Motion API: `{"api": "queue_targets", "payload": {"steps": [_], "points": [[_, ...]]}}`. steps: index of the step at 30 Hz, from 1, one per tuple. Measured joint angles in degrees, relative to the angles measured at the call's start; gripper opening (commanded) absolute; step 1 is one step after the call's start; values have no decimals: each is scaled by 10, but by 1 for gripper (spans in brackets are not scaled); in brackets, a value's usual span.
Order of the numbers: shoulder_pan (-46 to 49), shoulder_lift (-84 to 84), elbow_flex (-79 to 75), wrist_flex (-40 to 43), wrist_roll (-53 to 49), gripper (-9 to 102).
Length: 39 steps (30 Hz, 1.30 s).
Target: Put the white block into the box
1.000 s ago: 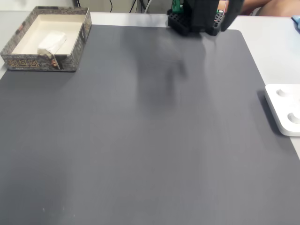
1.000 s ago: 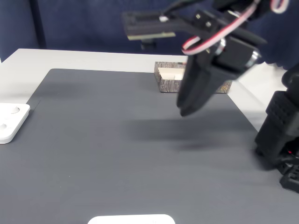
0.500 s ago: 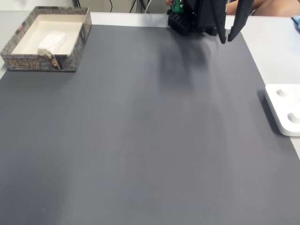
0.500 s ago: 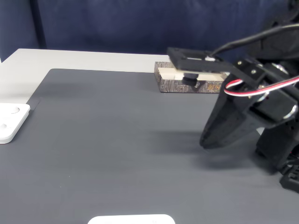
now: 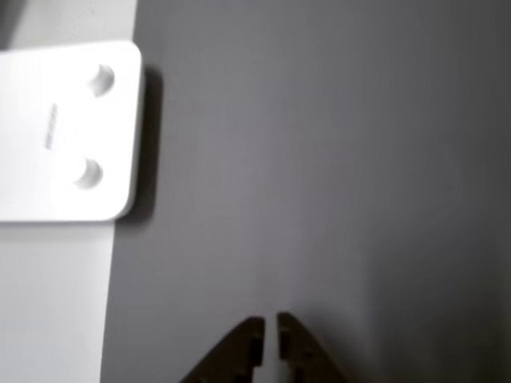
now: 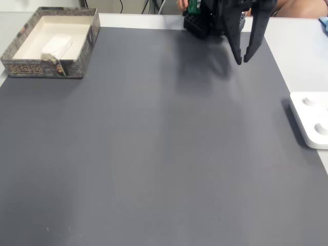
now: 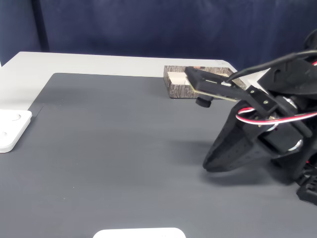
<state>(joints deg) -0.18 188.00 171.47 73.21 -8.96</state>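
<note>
The white block (image 6: 56, 46) lies inside the box (image 6: 43, 69) at the mat's far left corner in a fixed view. In another fixed view the box (image 7: 179, 89) stands at the mat's far edge, partly hidden behind the arm's camera board. My gripper (image 6: 242, 62) hangs over the mat's far right part, close to the arm's base and far from the box. Its black fingers are shut with nothing between them, the tips (image 5: 254, 325) almost touching. In the side fixed view the gripper (image 7: 207, 165) points down just above the mat.
A white rounded device (image 6: 310, 120) lies at the mat's right edge, and it (image 5: 65, 132) is also seen ahead of the gripper in the other view. A second white object (image 7: 138, 233) peeks in at the near edge. The dark grey mat (image 6: 154, 154) is open.
The gripper has swung away from the box side toward the arm's base and dropped close to the mat. The white block stays in the box.
</note>
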Motion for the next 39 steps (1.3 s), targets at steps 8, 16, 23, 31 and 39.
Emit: {"api": "queue_targets", "payload": {"steps": [8, 16, 23, 31, 39], "points": [[-11, 4, 25, 0, -4, -2], [-11, 4, 44, 0, -7, -2], [-7, 4, 46, 14, 57, -2], [16, 4, 46, 29, 79, -2], [37, 4, 46, 29, 79, -2]]}}
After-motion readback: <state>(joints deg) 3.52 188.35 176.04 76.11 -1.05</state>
